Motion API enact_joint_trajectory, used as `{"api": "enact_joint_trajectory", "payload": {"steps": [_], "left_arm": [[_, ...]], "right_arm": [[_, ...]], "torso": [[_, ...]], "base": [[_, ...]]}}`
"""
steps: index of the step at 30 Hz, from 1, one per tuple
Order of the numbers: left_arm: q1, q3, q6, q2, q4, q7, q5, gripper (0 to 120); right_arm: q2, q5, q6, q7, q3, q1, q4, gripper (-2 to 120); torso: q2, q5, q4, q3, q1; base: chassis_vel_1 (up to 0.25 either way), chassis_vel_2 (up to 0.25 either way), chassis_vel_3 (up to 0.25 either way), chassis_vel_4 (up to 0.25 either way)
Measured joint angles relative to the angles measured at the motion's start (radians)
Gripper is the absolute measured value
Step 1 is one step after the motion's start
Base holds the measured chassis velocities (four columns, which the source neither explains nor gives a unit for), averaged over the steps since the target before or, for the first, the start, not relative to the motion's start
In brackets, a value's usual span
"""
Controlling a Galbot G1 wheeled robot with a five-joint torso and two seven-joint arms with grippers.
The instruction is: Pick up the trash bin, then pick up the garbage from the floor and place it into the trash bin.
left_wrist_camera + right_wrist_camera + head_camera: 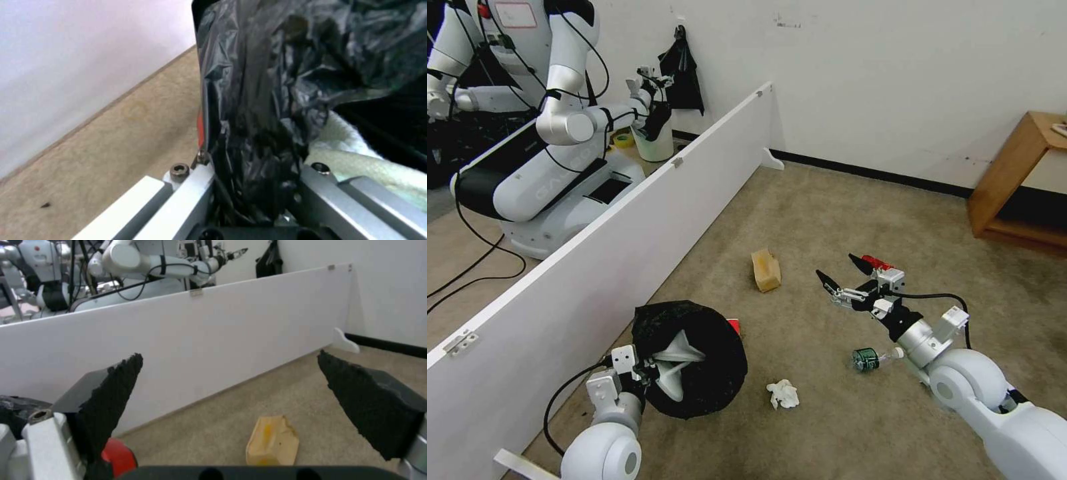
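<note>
Progress at this moment: your left tool point(650, 375) was clamped on the rim of the trash bin point(694, 357), pinching the black bag liner point(267, 100) between its jaws, with the bin tipped mouth-up toward you near the white partition point(627, 220). Judged from that, the first step was done. A white slipper point(677, 367) already lay inside the bin. Left on the floor: tan paper bag point(766, 269), white tissue point(783, 394), green-labelled bottle point(868, 359), and a red can point(878, 261) just beyond your right tool point(842, 270). Your right tool hung above the carpet with its jaws spread wide, holding nothing, pointed toward the paper bag point(272, 441). Most of the pickup remained.
</note>
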Motion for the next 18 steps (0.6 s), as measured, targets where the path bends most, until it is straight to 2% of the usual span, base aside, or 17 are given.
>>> {"api": "enact_joint_trajectory", "payload": {"steps": [5, 18], "left_arm": [[0.01, -0.015, -0.004, -0.01, 0.004, -0.034, -0.006, 0], [0.022, -0.056, -0.025, -0.023, 0.004, -0.055, -0.019, 0]], "right_arm": [[0.001, 0.001, 0.0, 0.0, -0.051, 0.05, -0.017, 100], [0.011, 0.008, -0.001, 0.0, -0.118, 0.118, -0.05, 100]], "torso": [[0.0, 0.0, 0.0, 0.0, 0.0], [0.0, -0.0001, -0.0001, 0.0, 0.0]], "base": [[0.0, 0.0, 0.0, 0.0], [0.0, 0.0, 0.0, 0.0]]}}
